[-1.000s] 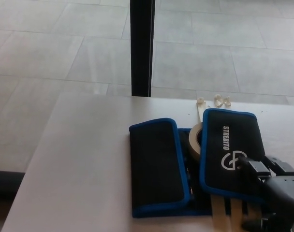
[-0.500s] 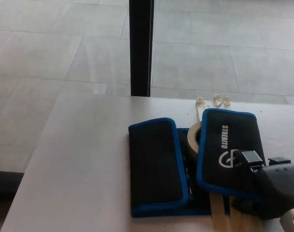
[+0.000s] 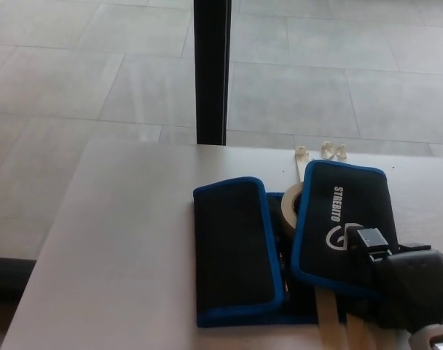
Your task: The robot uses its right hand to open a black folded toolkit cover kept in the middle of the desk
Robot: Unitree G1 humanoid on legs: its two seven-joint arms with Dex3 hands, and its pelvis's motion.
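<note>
The black toolkit cover [image 3: 232, 251] with blue trim lies in the middle of the desk. Its left flap rests flat. The right flap [image 3: 338, 219], printed with a white logo, is tilted up off the desk. My right hand [image 3: 404, 288] comes in from the lower right, with a finger on top of that flap's near right edge and the rest of the hand closed at the edge. Between the two flaps shows a beige tape roll [image 3: 288, 208]. My left hand is not in the picture.
Pale tape strips [image 3: 328, 315] stick out from under the right flap toward the desk's front edge. Curled ends of the strips lie at the desk's far edge. A black post [image 3: 211, 73] stands behind the desk [image 3: 127, 240], over a tiled floor.
My right hand has shifted left and slightly up along the right flap. The flap has swung further left and tilted up more. The left flap has stayed put.
</note>
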